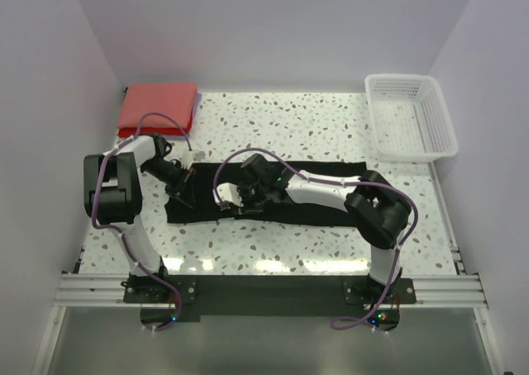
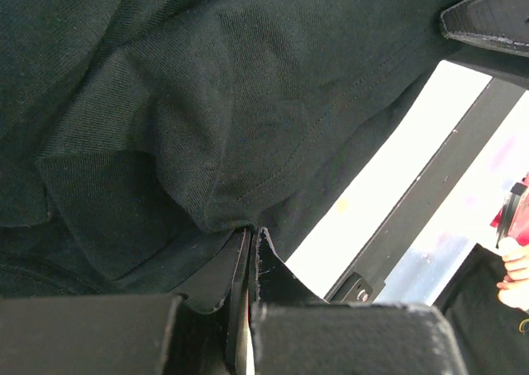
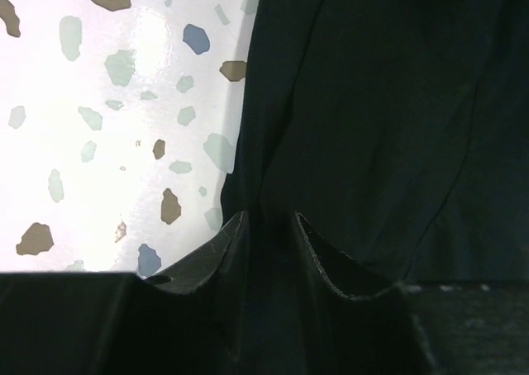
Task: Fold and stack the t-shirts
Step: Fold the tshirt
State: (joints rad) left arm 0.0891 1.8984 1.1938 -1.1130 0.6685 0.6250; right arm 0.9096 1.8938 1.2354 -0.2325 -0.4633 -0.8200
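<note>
A black t-shirt (image 1: 310, 214) lies as a long folded strip across the middle of the table. My left gripper (image 1: 183, 190) is at its left end, shut on a bunched fold of the black cloth (image 2: 207, 102), with the jaws (image 2: 250, 230) pressed together. My right gripper (image 1: 231, 200) is just right of it over the strip's left part. Its fingers (image 3: 269, 218) stand narrowly apart at the shirt's edge (image 3: 380, 102), with dark cloth loose between them and a crease running up from the tips. Folded coral-red t-shirts (image 1: 157, 106) are stacked at the back left, with a thin purple-blue edge (image 1: 196, 111) on their right side.
A white lattice basket (image 1: 411, 115) stands at the back right. The speckled tabletop (image 3: 99, 144) shows left of the shirt's edge. White walls close in the back and both sides. A metal rail (image 1: 273, 286) runs along the near edge by the arm bases.
</note>
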